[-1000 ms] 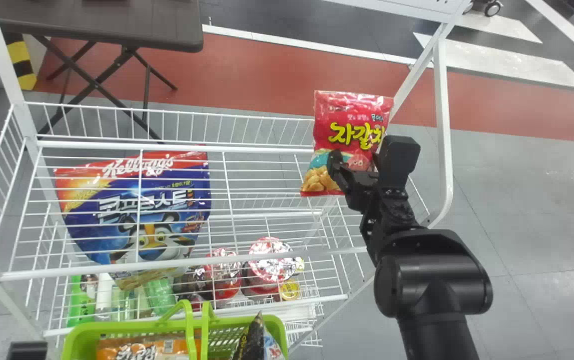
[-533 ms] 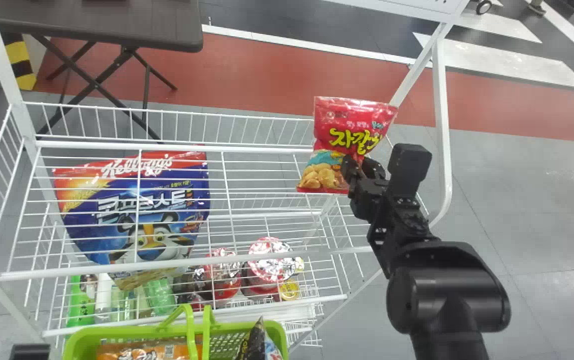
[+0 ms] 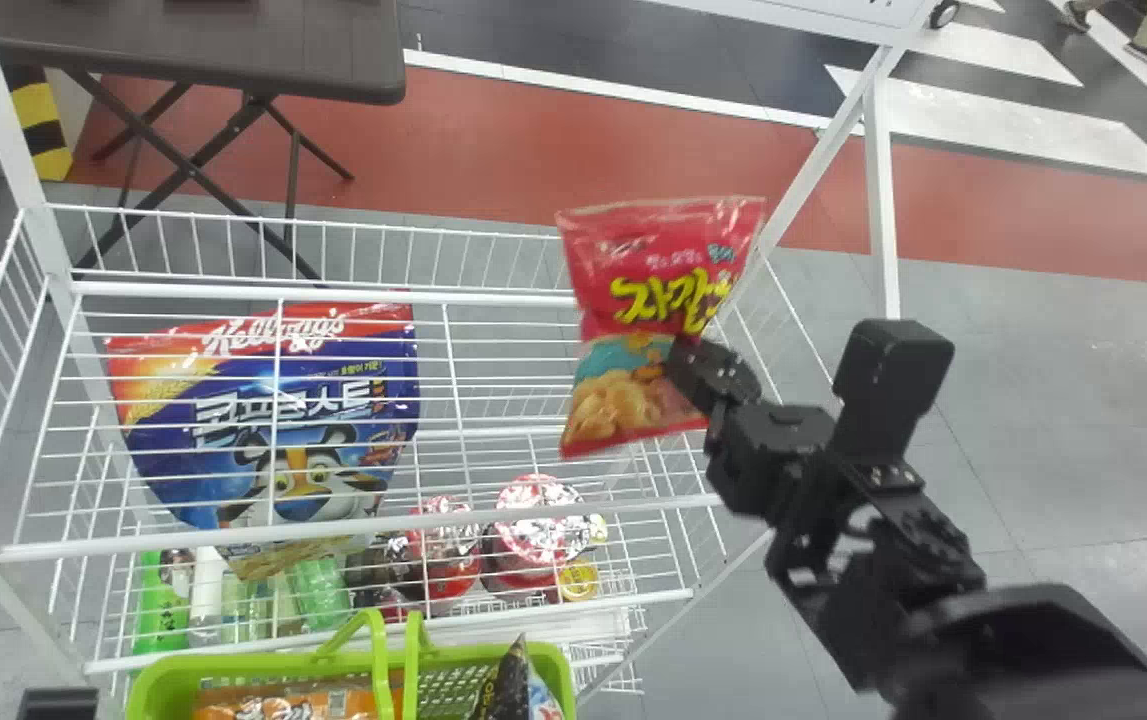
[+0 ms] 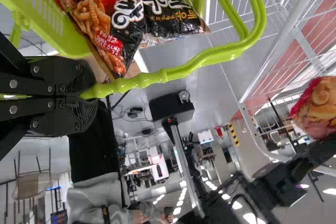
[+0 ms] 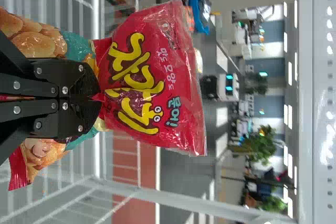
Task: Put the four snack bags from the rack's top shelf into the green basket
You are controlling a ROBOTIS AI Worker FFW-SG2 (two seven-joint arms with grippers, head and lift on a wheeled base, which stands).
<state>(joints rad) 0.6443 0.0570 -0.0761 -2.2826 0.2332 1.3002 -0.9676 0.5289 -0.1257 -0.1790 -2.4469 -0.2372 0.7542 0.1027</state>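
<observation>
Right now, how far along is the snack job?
Looks done: an orange bag, a black bag and a white-and-blue bag in the bright green plastic basket, its handle in the left gripper. In hand: the shiny red bag with yellow lettering, pinched by the right gripper. Left: putting it, apparently the fourth, into the basket.

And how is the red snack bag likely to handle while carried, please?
The red snack bag is probably floppy, since its film bunches where the right gripper pinches its middle. Both ends may flap, as they extend beyond the gripper unsupported.
</observation>
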